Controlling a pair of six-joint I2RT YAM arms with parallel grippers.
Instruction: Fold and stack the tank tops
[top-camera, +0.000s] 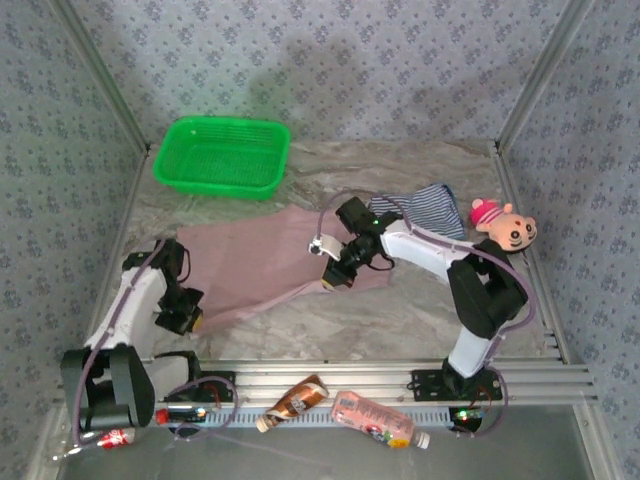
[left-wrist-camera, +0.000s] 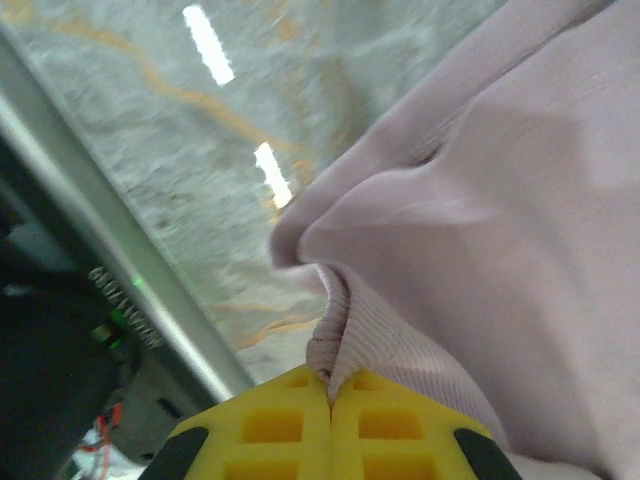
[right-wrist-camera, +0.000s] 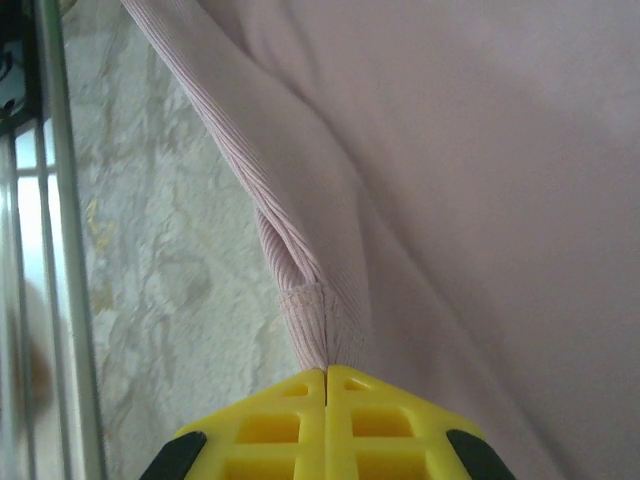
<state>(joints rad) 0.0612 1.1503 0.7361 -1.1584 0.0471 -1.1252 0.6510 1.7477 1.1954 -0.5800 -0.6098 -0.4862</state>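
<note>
Our left gripper (left-wrist-camera: 330, 385) and right gripper (right-wrist-camera: 326, 372) each pinch the soft dusty pink tank top (top-camera: 260, 260) by an edge. It doesn't look folded yet, but the navy-and-white striped fabric top (top-camera: 432, 205) does.

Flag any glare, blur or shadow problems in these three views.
Left wrist: two glare streaks on the table, background soft. Right wrist: pink tank top sharp, rail at left blurred and bright. Top external: even light, soft shadow on the back wall.
</note>
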